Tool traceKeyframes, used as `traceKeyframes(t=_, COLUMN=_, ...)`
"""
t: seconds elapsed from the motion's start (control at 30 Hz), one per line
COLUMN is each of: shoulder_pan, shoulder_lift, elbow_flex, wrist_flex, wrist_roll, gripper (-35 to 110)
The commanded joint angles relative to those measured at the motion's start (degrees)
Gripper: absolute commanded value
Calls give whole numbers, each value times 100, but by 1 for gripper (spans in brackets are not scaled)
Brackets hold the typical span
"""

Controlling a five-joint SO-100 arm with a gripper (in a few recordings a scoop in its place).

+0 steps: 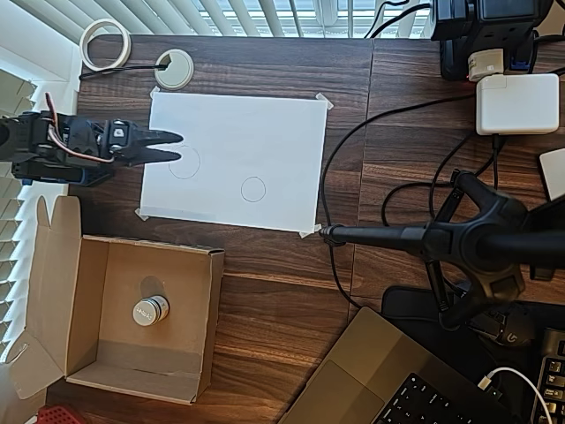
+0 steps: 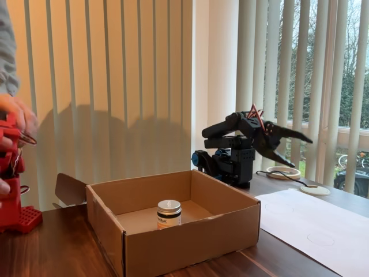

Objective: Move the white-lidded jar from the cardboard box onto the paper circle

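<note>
Black gripper (image 1: 172,146), orange wires. Brown cardboard box (image 1: 93,305). Jar (image 1: 150,311): silver-white lid, faint print. White paper (image 1: 265,132), thin pencil circle (image 1: 253,189).

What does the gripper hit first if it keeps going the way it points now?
Probably the sheet of paper. The gripper, jaws open, points out over it in the overhead view, tips by the larger pencil circle. In the fixed view it points slightly downward, well above the table, so where it would touch down is uncertain.
</note>
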Motion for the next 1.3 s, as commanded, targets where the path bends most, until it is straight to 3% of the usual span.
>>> traceKeyframes(t=0.0, shoulder_pan=-141, shoulder_lift=9, elbow_flex=-984, wrist_flex=457, wrist_roll=-123, gripper=35)
traceKeyframes(t=0.33, shoulder_pan=492, shoulder_lift=-2540, elbow_flex=-3190, wrist_flex=677, wrist_roll=-800, gripper=36)
traceKeyframes(t=0.87, shoulder_pan=3771, shoulder_lift=-6073, elbow_flex=-4808, wrist_flex=-721, wrist_roll=-4438, gripper=34)
traceKeyframes(t=1.27, shoulder_pan=6082, shoulder_lift=-8358, elbow_flex=-5502, wrist_flex=-2479, wrist_roll=-7277, gripper=35)
